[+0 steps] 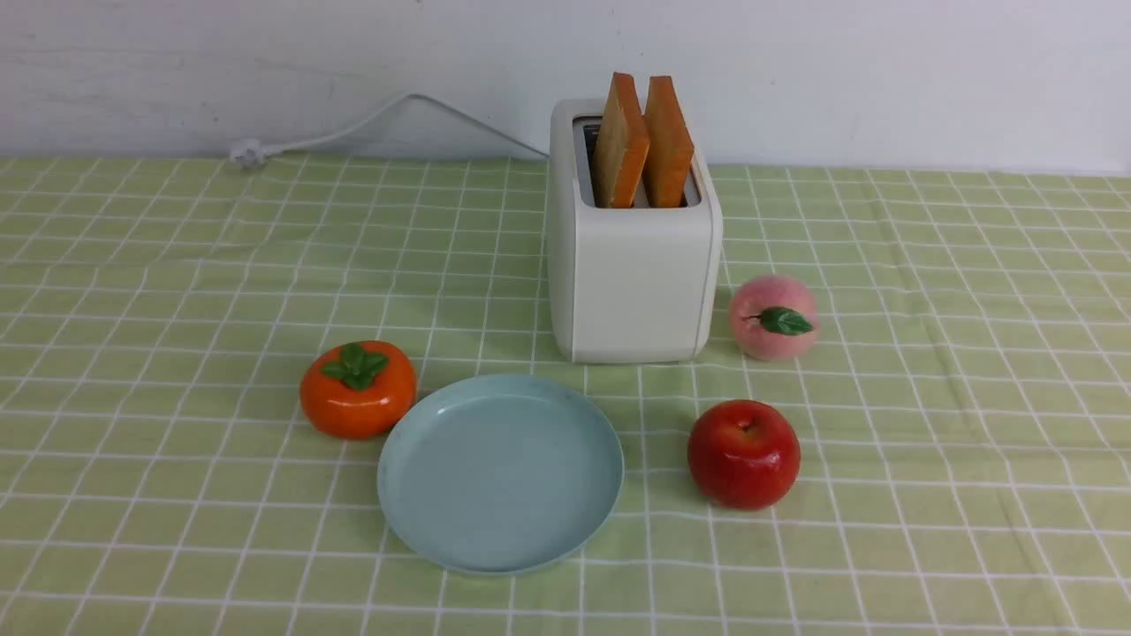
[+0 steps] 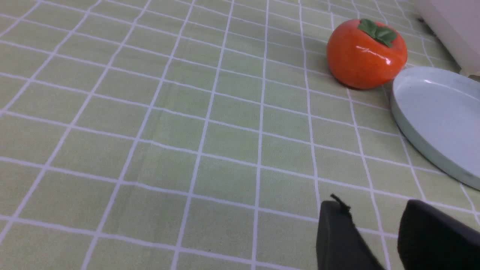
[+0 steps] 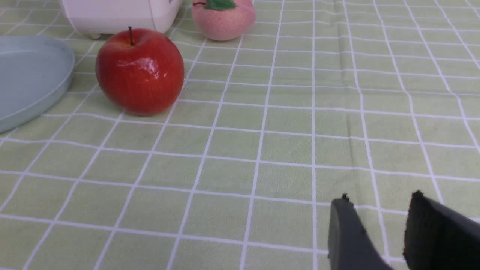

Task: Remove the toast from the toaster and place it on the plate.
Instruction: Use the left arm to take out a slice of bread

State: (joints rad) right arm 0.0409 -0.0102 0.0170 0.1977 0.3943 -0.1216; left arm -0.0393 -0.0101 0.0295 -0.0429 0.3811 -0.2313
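The cream-white toaster stands at the back centre with two brown toast slices upright in its slots. The pale blue-green plate lies empty in front of it; its rim also shows in the left wrist view and the right wrist view. Neither gripper shows in the front view. My left gripper hovers low over the cloth, jaws apart and empty, short of the plate. My right gripper is also low over the cloth, jaws apart and empty, away from the apple.
An orange persimmon sits left of the plate, a red apple right of it, a pink peach beside the toaster. A white cord and plug lie at the back left. A green checked cloth covers the table.
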